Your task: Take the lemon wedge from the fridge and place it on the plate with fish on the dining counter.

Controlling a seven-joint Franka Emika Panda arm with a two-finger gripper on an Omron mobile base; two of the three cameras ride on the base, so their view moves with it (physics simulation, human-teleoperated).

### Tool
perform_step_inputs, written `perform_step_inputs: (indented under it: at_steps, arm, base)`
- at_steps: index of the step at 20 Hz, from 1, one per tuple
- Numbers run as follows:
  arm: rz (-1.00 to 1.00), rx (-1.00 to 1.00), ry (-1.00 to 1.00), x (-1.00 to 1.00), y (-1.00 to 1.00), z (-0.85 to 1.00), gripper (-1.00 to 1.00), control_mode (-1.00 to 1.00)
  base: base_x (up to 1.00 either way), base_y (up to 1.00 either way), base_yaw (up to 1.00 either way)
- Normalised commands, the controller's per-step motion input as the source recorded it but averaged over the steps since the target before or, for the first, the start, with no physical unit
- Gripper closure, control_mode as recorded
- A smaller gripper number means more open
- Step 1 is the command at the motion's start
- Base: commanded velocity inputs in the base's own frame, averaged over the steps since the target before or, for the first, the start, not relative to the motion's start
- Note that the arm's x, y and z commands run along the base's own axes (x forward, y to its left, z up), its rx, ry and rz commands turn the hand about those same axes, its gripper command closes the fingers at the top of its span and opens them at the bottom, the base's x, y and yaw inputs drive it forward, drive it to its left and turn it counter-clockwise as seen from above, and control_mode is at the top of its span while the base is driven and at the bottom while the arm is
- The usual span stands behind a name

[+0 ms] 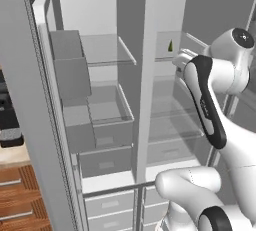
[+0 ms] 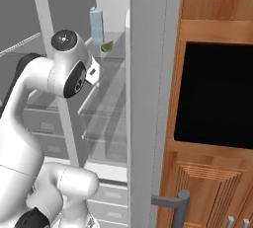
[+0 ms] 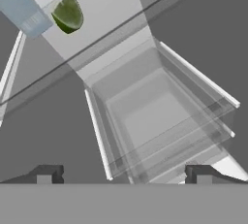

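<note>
Our claw [image 3: 123, 173] wide open and empty inside the fridge [image 1: 145, 100], lemon wedge [image 3: 68, 13] on the shelf beyond.

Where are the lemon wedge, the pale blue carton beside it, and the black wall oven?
lemon wedge [image 3: 68, 13], hand view, middle of its green face.
pale blue carton [image 2: 96, 22], right base view, its front side.
black wall oven [image 2: 217, 94], right base view, its dark door.

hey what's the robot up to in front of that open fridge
The white arm is reaching into the open fridge toward its upper right shelf. A green lemon wedge sits there beside a pale blue carton. The gripper is open and empty, with the wedge ahead of it and not yet touched. So the pickup has not happened yet; the wedge is on its shelf and nothing is being carried.
</note>
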Motion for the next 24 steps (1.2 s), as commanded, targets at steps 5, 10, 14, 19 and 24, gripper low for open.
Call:
perform_step_inputs:
  at_steps: [5,10,14,19,24]
  arm:
    - [0.00,0.00,0.00,0.00,0.00,0.00,-1.00,1.00]
    - [0.00,-0.04,-0.13,-0.09,-0.11,0.25,-1.00,-1.00]
    - [0.00,0.00,-0.03,0.13,-0.12,0.47,-1.00,-1.00]
    - [0.01,-0.07,-0.05,0.47,-0.06,0.47,-1.00,-1.00]
    - [0.07,-0.22,-0.10,0.27,0.00,0.42,-1.00,-1.00]
  base:
    - [0.14,-0.16,0.00]
    - [0.00,-0.03,0.00]
    - [0.00,0.00,0.00]
    - [0.00,0.00,0.00]
    - [0.00,0.00,0.00]
